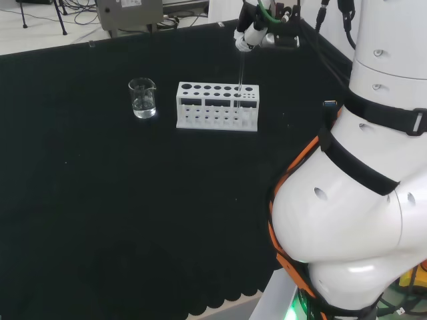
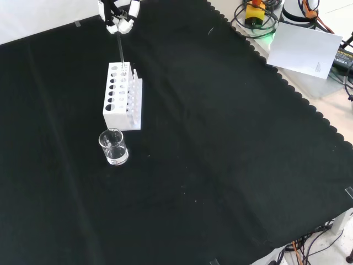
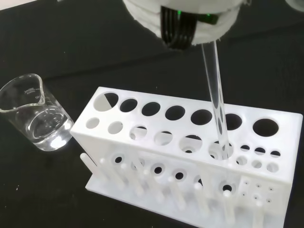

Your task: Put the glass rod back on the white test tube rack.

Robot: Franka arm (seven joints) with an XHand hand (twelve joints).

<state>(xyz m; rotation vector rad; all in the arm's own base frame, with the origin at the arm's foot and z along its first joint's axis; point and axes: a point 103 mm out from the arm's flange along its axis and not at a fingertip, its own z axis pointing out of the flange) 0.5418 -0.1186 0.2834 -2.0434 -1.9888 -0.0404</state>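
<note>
The white test tube rack [image 1: 217, 107] stands on the black cloth, with rows of round holes on top. Above its right end in the head view, the hand [image 1: 250, 33] is curled on the top of the glass rod [image 1: 240, 70]. The rod hangs nearly upright. In the wrist view the rod [image 3: 214, 90] runs down from the hand [image 3: 190, 14] and its lower end sits in a hole of the rack [image 3: 156, 156], in the second row near one end. The front view shows the hand [image 2: 118, 19] above the rack's [image 2: 122, 96] far end, with the rod [image 2: 121, 49] between them.
A small glass beaker [image 1: 143, 98] with clear liquid stands just left of the rack in the head view, and nearer than the rack in the front view, beaker [image 2: 113, 147]. The arm's white links [image 1: 360, 180] stand at the head view's right. A paper sheet [image 2: 306, 49] lies beyond the cloth's scalloped edge.
</note>
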